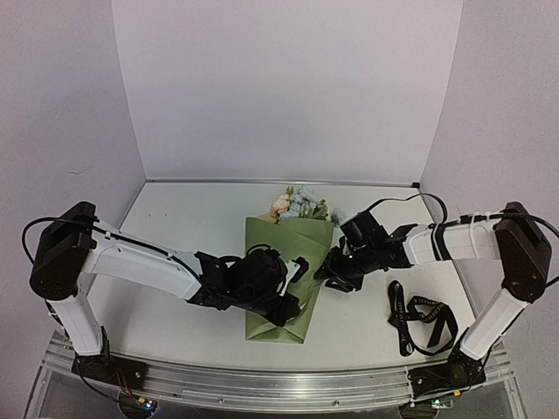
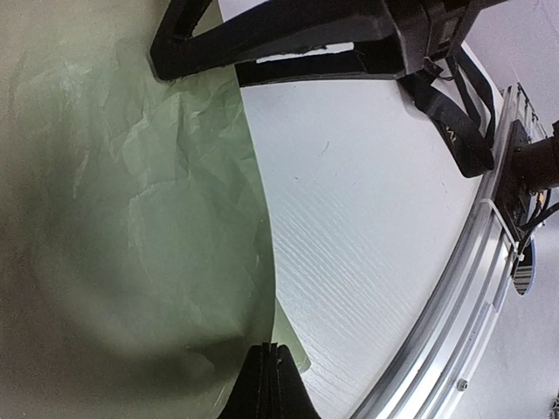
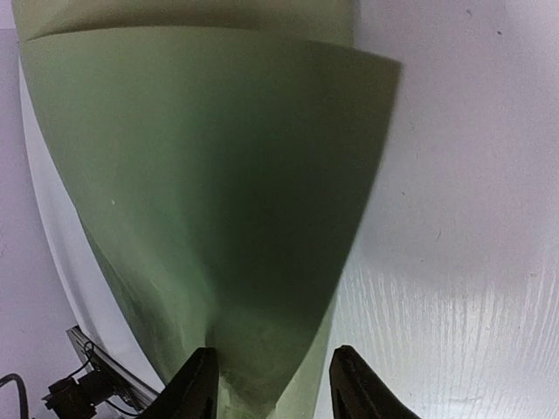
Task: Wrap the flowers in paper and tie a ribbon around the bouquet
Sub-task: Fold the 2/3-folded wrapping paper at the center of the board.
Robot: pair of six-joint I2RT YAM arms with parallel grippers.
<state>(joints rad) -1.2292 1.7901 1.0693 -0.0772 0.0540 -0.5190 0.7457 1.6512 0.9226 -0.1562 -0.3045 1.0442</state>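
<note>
ribbon [image 2: 450, 131] loose on table [image 2: 367, 218] | left arm [image 1: 140, 257] covers bouquet [image 1: 284, 236] middle

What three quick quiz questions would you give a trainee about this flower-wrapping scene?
1. True or false: the ribbon is tied around the bouquet.
2. At which end of the bouquet do the flowers show? A) the end far from the arm bases B) the near end C) neither end
3. Fill in: the left fingers are ___, while the right fingers stand apart.

Key: 1 false, it lies loose on the table; 2 A; 3 shut.
</note>
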